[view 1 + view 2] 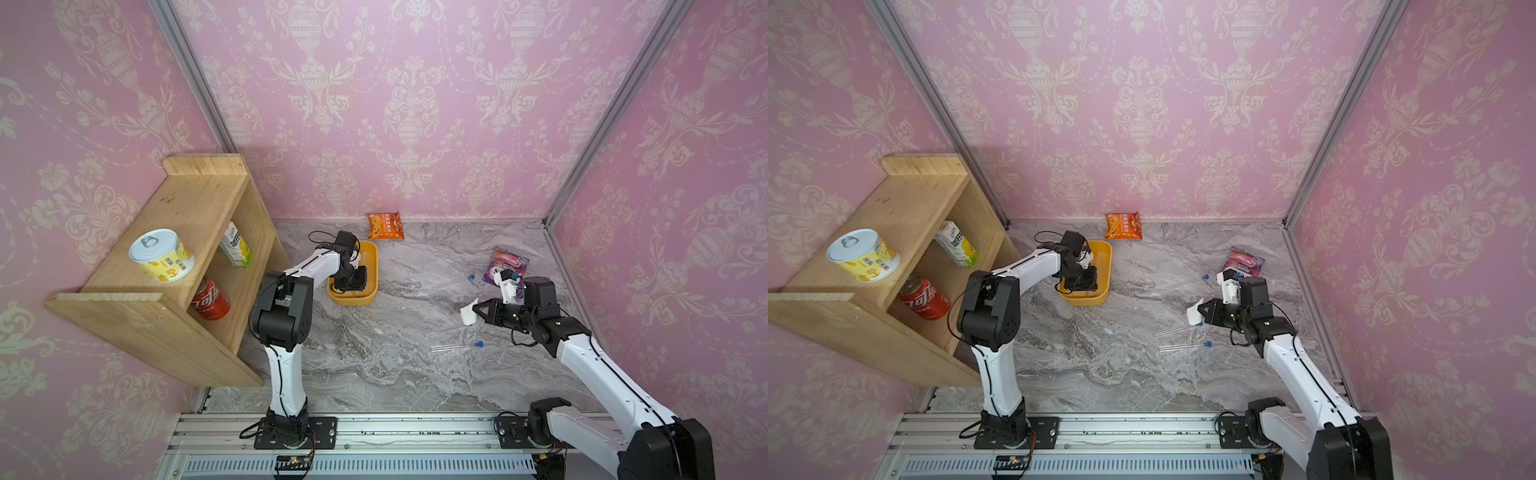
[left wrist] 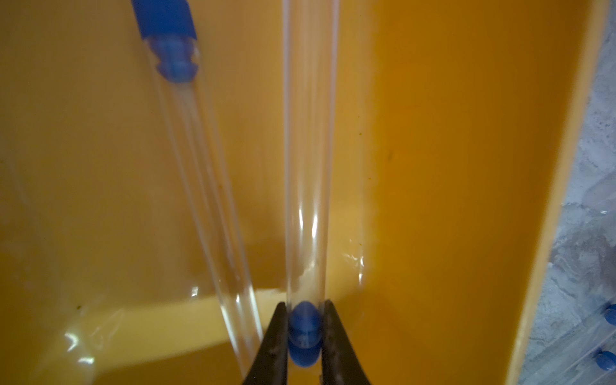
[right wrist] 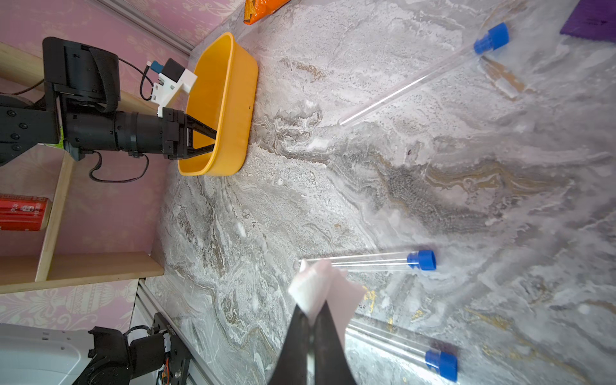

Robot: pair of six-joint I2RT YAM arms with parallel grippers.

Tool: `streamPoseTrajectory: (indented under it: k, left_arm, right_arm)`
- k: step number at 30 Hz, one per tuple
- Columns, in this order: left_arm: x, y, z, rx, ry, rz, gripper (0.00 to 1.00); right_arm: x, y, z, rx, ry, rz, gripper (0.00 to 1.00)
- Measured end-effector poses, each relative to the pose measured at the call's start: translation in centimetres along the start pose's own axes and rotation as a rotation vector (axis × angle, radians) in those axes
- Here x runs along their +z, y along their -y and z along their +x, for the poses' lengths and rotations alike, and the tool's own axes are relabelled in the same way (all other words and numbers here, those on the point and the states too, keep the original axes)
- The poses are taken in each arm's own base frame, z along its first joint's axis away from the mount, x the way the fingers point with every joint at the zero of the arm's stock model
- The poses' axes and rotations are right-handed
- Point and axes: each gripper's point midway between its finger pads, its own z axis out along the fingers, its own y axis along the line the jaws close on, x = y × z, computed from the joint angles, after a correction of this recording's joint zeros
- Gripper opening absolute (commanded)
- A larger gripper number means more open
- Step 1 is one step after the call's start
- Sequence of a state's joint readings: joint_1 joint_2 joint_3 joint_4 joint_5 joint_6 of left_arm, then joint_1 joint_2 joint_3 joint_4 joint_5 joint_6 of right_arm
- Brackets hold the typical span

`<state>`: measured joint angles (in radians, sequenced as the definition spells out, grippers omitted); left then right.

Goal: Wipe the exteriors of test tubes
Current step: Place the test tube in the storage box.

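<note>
Pinching test tube (image 2: 306, 166) inside yellow tub (image 2: 466, 166)

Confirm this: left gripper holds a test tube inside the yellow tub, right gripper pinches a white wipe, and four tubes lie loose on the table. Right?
Three test tubes lie loose on the table, not four; the right wrist view shows them. The left gripper does hold a tube in the yellow tub, and the right gripper pinches the white wipe.

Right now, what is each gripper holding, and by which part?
Left gripper: a test tube, pinched at its blue-capped end, inside the yellow tub. Right gripper: a white wipe, pinched by one edge.
</note>
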<state>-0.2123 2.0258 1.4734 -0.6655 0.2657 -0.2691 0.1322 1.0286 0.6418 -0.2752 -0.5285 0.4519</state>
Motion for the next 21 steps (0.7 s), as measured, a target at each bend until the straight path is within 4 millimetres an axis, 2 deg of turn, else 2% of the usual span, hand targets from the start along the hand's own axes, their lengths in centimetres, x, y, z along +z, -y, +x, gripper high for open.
streamPoseTrajectory:
  k: [11, 21]
  left_arm:
    - [0.4, 0.2, 0.0, -0.007, -0.007, -0.018, 0.2]
    - [1.1, 0.7, -0.1, 0.007, -0.029, -0.037, 0.17]
  right_arm:
    - [0.2, 0.2, 0.5, 0.005, -0.01, -0.003, 0.0]
    - [0.2, 0.4, 0.7, 0.009, -0.014, 0.0, 0.0]
